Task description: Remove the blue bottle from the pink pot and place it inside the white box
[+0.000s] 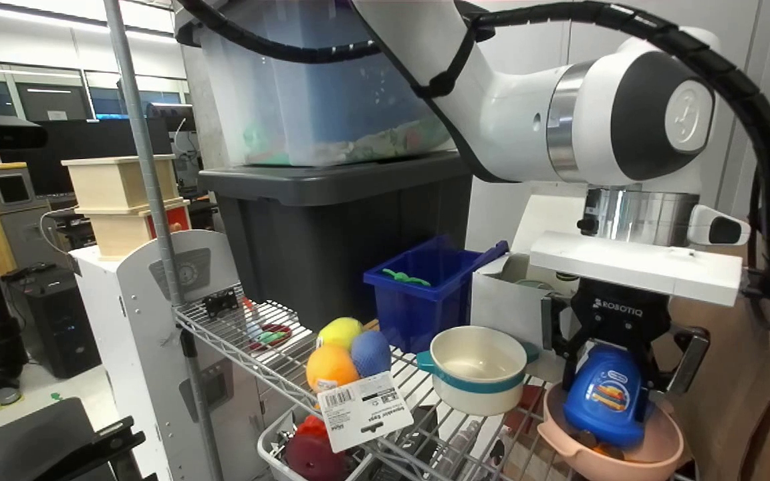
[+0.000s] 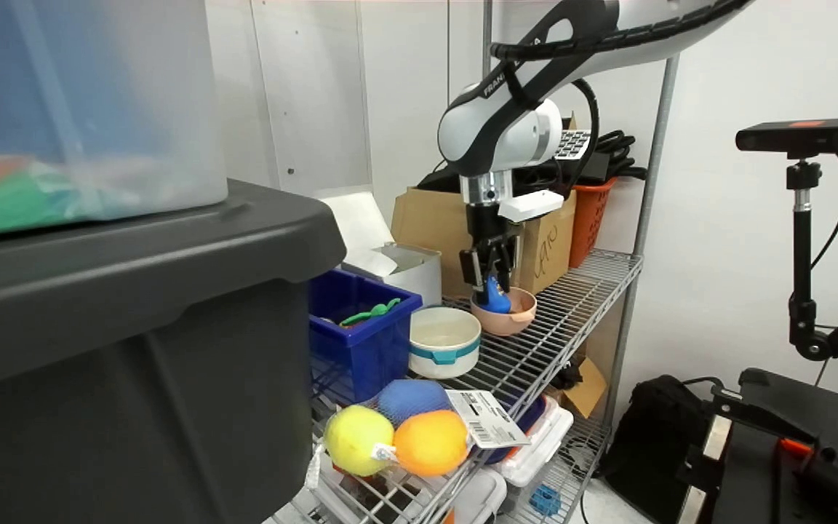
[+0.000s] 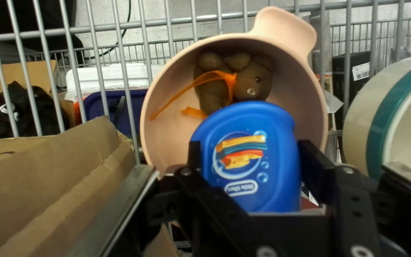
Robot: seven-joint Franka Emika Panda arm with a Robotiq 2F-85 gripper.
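The blue bottle (image 1: 605, 401) has an orange-and-white label. Its lower part is below the rim of the pink pot (image 1: 575, 455) in both exterior views. My gripper (image 3: 248, 153) has a finger against each side of the bottle, which also shows in the wrist view (image 3: 252, 121). Whether the bottle rests on the pot's bottom is hidden. A brown toy bear (image 3: 227, 78) with an orange ribbon lies in the pot. The white box (image 1: 500, 304) stands behind the white-and-teal bowl, its flap lid upright; it also shows in an exterior view (image 2: 419, 276). It is out of the wrist view.
The white-and-teal bowl (image 1: 478, 397) stands beside the pot. A dark-blue bin (image 2: 379, 356) stands beside the white box. A cardboard box (image 2: 430, 222) is close behind the pot and shows at the left of the wrist view. Netted balls (image 2: 412, 429) lie on the wire shelf.
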